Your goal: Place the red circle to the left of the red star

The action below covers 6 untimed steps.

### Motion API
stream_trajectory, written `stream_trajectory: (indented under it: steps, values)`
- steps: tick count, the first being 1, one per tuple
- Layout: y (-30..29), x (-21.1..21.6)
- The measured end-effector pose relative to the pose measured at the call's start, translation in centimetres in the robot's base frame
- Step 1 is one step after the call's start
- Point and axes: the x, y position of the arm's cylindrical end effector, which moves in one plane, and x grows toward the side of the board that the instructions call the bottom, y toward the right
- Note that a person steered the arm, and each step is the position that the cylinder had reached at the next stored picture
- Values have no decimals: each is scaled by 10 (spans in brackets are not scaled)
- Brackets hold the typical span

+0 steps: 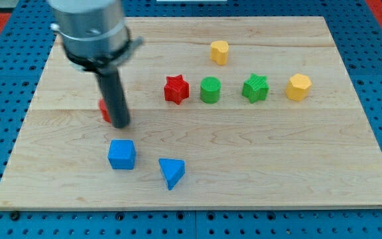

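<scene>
Wooden desk (297, 166), my tip (121, 124) toward the desk's left edge, touching the red circle (103, 110) mostly hidden behind the rod, no fingers on this rod, red star (176, 89) well apart toward the centre, green cylinder (209, 90) just beside it

Wood board (297, 159) w/ 2 red (176, 89), 2 green (209, 90), 2 yellow (219, 52), 2 blue blocks (121, 154).

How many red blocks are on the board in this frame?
2: the red star near the centre, and a red block at the view's left, mostly hidden behind my tip.
</scene>
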Motion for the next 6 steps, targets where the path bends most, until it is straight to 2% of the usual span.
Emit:
stream_trajectory:
  steps: [1, 2, 3, 4, 5, 6]
  values:
    - [-2, 21]
    - [-43, 19]
    - [-38, -29]
    - [12, -36]
    - [16, -36]
    - [-29, -53]
